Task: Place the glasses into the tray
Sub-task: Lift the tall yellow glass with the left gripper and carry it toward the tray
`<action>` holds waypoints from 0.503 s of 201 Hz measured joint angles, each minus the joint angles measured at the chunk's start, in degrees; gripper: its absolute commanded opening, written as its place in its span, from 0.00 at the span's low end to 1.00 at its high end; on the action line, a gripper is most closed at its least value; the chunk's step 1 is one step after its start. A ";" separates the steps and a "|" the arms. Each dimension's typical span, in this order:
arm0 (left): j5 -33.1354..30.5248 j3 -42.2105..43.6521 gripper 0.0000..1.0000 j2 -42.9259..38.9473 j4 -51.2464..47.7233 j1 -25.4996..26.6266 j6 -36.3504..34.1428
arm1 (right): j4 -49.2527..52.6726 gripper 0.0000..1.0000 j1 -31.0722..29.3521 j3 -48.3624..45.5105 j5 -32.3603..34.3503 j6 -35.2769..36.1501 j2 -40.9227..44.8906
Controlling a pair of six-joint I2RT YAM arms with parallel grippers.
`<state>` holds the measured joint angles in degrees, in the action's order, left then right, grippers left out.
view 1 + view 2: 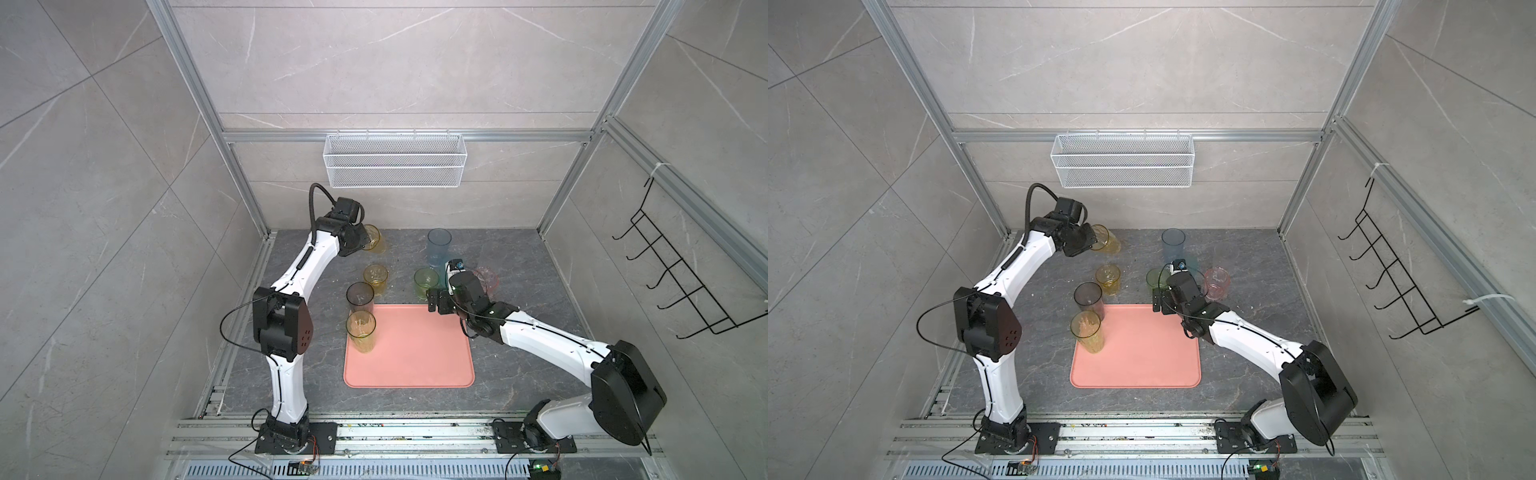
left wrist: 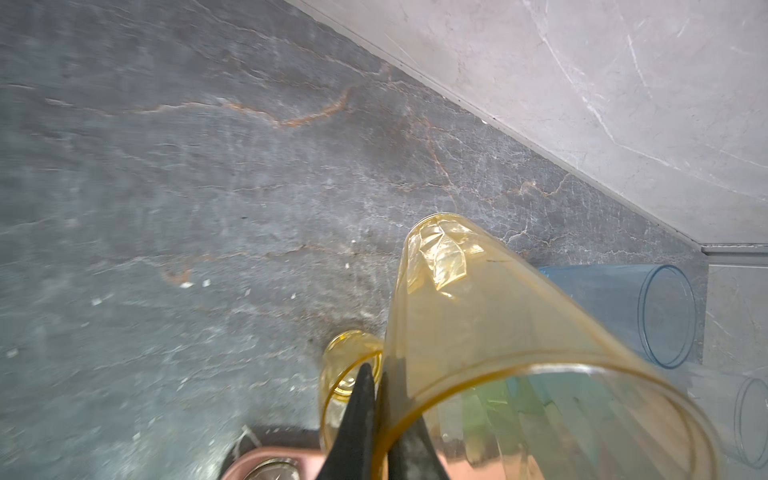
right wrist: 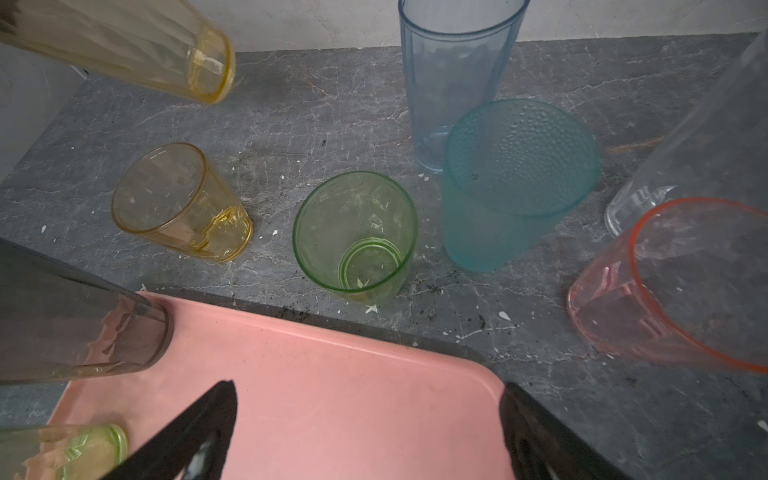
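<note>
The salmon-pink tray (image 1: 415, 357) lies at the table's middle front. A smoky grey tall glass (image 1: 360, 297) and a yellow-green tall glass (image 1: 360, 332) stand along its left edge. My left gripper (image 2: 376, 370) is shut on the rim of a tall amber glass (image 2: 478, 324), held tilted at the far left (image 1: 372, 239). My right gripper (image 3: 369, 386) hangs open and empty over the tray's far right corner (image 1: 432, 301). Beyond the tray stand a short amber glass (image 3: 178, 203), green (image 3: 357, 237), teal (image 3: 515, 183), tall blue (image 3: 453, 75), pink (image 3: 685, 286) and clear (image 3: 706, 124) ones.
A white wire basket (image 1: 395, 160) hangs on the back wall above the table. A black hook rack (image 1: 681, 274) hangs on the right wall. Aluminium frame posts (image 1: 249, 195) border the table. The right arm hides part of the pink glass in both top views.
</note>
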<state>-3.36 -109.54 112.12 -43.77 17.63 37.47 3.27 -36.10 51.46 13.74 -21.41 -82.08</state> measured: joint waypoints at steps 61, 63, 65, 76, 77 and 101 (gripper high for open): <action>-1.88 6.36 0.00 -12.37 -7.89 -3.61 -2.82 | 0.11 1.00 0.00 0.20 0.00 0.00 0.00; -2.08 6.60 0.00 -12.87 -8.24 -3.74 -2.91 | 0.13 1.00 0.00 0.20 0.00 0.00 0.00; -2.14 6.75 0.00 -13.27 -8.50 -3.85 -2.99 | 0.11 1.00 0.00 0.20 0.00 0.00 0.00; -2.82 7.82 0.00 -15.74 -10.34 -4.44 -3.50 | 0.15 0.99 0.00 0.22 0.00 0.00 0.00; -2.86 7.91 0.00 -15.96 -10.45 -4.48 -3.52 | 0.17 0.99 0.00 0.22 0.00 0.00 0.00; -4.66 9.88 0.00 -21.44 -14.36 -5.49 -4.55 | 0.22 1.00 0.00 0.22 0.00 0.00 0.00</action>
<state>-8.01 -99.66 90.67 -58.13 12.14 32.93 3.49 -36.10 51.68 13.74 -21.41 -82.08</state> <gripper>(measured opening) 0.076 0.995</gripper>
